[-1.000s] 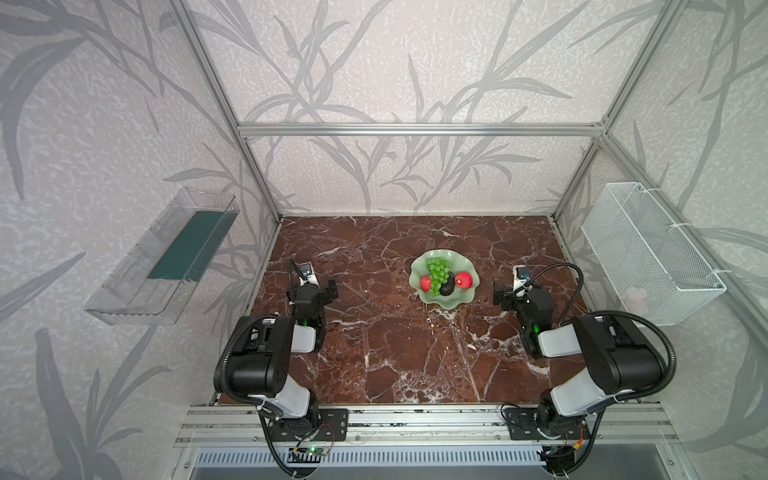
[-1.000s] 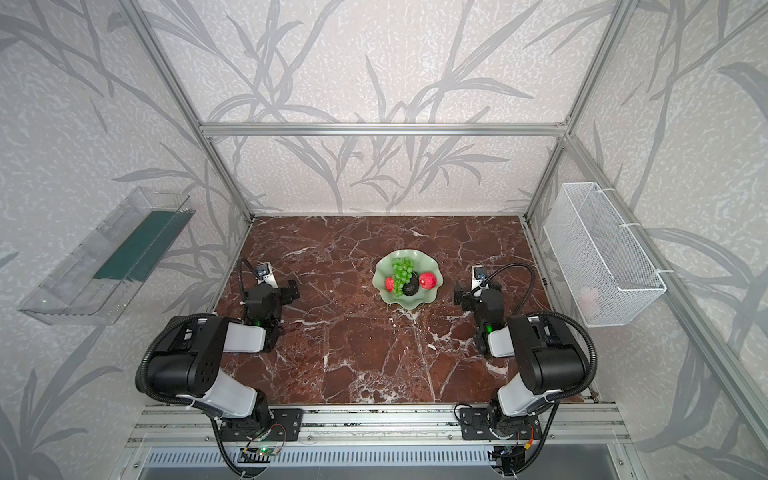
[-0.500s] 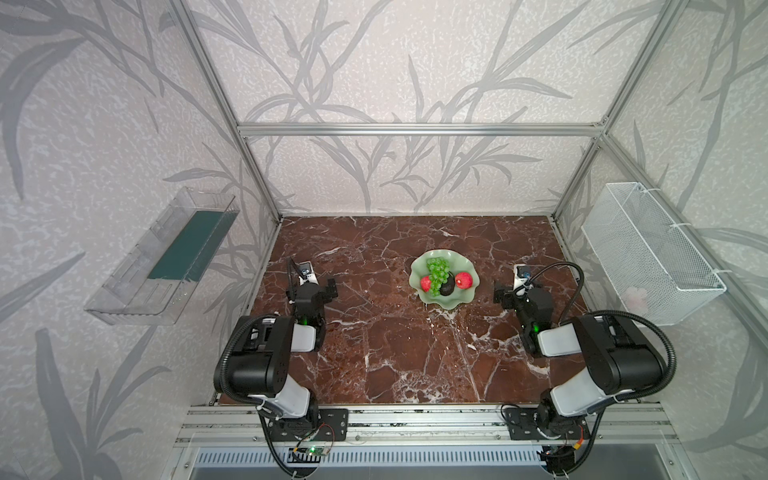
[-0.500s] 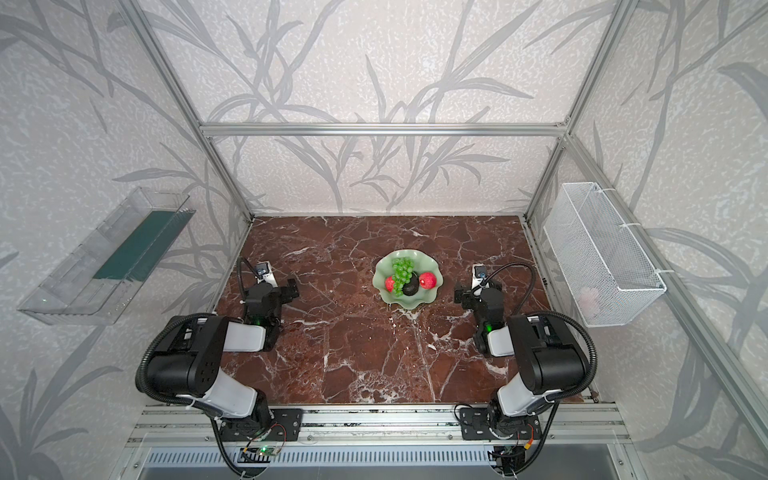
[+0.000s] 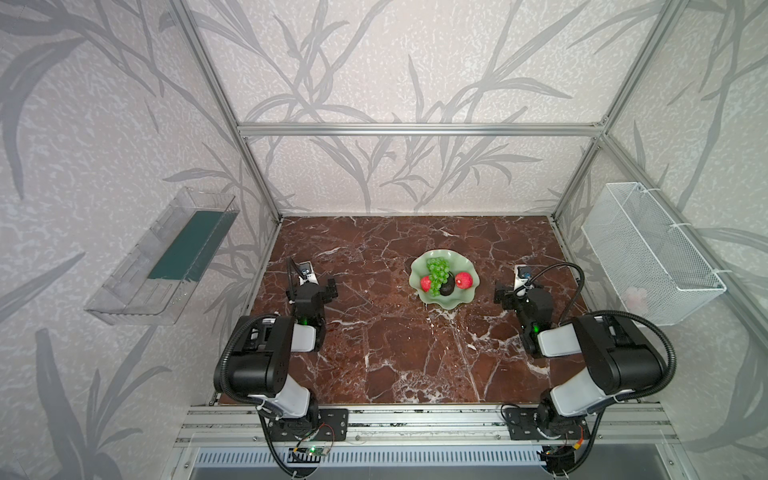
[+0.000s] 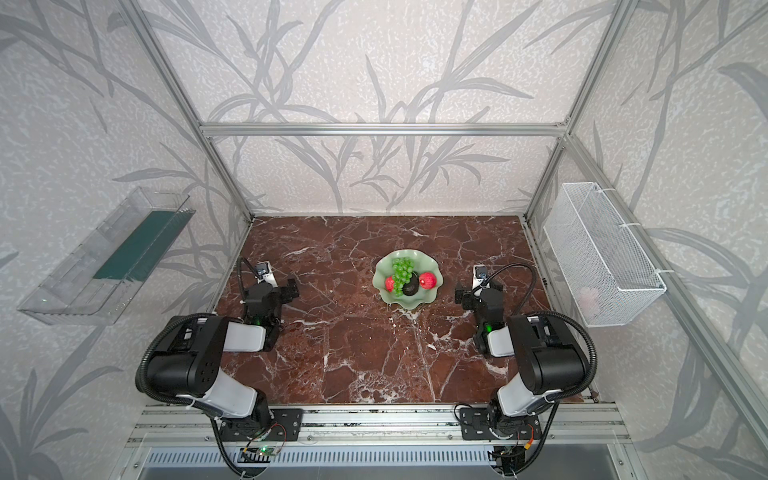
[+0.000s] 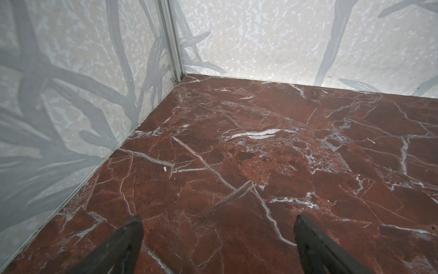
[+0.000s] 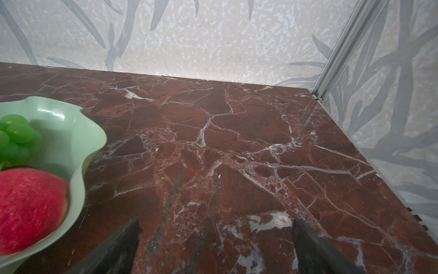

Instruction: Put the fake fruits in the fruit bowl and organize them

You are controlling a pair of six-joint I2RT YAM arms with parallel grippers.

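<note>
On the marble table (image 5: pixel 374 353) the fruit bowl (image 5: pixel 457 300) sits between left gripper (image 7: pixel 218 227) and right gripper (image 8: pixel 215 230) (both splayed wide, empty, clear of it) and cradles the grapes (image 5: pixel 438 272), flanked by left apple (image 5: pixel 425 283) and right apple (image 5: pixel 464 280), with the avocado (image 5: pixel 447 288) partly under the grapes.

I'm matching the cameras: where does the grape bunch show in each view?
Top view: grape bunch in the fruit bowl's middle.
Top view: the same, mid-bowl.
Left wrist: not in it.
Right wrist: grapes at the picture's edge, beyond the red apple.
Shared landmark: the bowl's wavy rim; absent from left wrist.
</note>
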